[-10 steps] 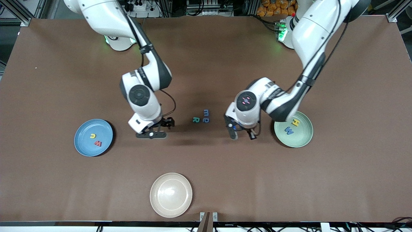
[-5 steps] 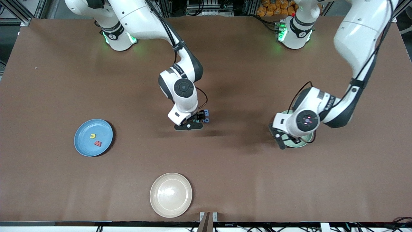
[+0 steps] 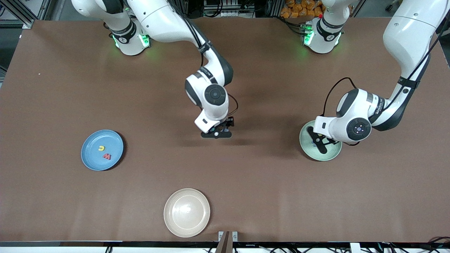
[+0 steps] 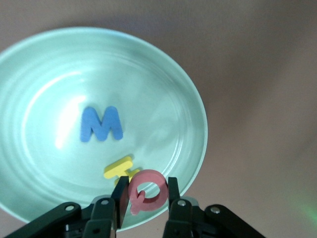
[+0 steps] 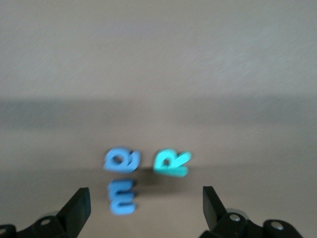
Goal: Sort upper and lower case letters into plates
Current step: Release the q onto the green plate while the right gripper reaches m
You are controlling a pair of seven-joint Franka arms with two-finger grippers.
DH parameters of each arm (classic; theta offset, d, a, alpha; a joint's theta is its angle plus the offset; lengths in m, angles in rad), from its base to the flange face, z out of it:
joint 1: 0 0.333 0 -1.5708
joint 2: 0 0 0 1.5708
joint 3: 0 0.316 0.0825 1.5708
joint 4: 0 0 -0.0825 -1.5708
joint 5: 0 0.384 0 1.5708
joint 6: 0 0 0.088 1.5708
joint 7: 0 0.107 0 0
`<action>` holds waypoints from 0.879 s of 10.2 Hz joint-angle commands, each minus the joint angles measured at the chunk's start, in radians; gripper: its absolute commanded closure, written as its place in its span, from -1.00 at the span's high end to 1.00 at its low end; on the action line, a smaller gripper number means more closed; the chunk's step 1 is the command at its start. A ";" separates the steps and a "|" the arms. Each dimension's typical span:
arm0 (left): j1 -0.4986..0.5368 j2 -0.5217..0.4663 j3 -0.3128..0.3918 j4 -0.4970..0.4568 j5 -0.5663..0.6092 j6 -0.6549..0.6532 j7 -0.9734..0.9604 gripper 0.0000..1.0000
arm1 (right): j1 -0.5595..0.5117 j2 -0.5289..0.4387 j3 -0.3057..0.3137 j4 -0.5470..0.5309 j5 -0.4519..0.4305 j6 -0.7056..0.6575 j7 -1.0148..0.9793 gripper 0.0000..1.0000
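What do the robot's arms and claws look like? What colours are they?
Both arms are shiny white with rounded dark grey joints and thin black cables looping by the wrists. Green lights glow at their bases. The left claw and the right claw are black, each with two flat fingers.

**Inspector A:** Classification of premises?

**Inspector B:** A robotics laboratory. Two white industrial arms [image 3: 211,70] are bolted at one long edge of a large table [image 3: 70,196] under brown covering, their bases [image 3: 128,38] lit green.

**Inspector A:** Supporting evidence?

**Inspector B:** Aluminium framing [image 3: 21,14] at the corners, cables and power strips [image 3: 151,8] past the bases, and a camera bracket [image 3: 226,240] clamped at the edge nearest the front camera.
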 commanded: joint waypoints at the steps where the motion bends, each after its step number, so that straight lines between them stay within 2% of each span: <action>1: 0.010 -0.015 -0.017 -0.028 -0.032 0.038 -0.003 -0.43 | 0.030 0.024 -0.010 0.026 0.012 0.040 0.017 1.00; 2: 0.007 -0.014 -0.020 -0.036 -0.048 0.037 -0.069 -0.42 | 0.044 0.042 -0.010 0.026 0.004 0.050 0.017 1.00; 3: 0.004 -0.012 -0.022 -0.038 -0.050 0.038 -0.083 -0.07 | 0.052 0.057 -0.010 0.026 -0.011 0.051 0.017 1.00; 4: 0.004 -0.012 -0.022 -0.036 -0.050 0.038 -0.088 0.16 | 0.052 0.064 -0.010 0.026 -0.025 0.062 0.017 1.00; 5: 0.006 -0.012 -0.025 -0.035 -0.061 0.037 -0.092 0.16 | 0.052 0.073 -0.010 0.024 -0.024 0.090 0.018 1.00; 6: 0.007 -0.011 -0.023 -0.033 -0.099 0.038 -0.108 0.74 | 0.052 0.085 -0.010 0.024 -0.020 0.111 0.023 1.00; 7: 0.012 -0.010 -0.023 -0.027 -0.107 0.038 -0.111 1.00 | 0.052 0.093 -0.010 0.023 -0.017 0.126 0.030 1.00; 9: 0.006 -0.012 -0.023 -0.002 -0.111 0.038 -0.115 1.00 | 0.053 0.094 -0.010 0.015 -0.017 0.127 0.032 1.00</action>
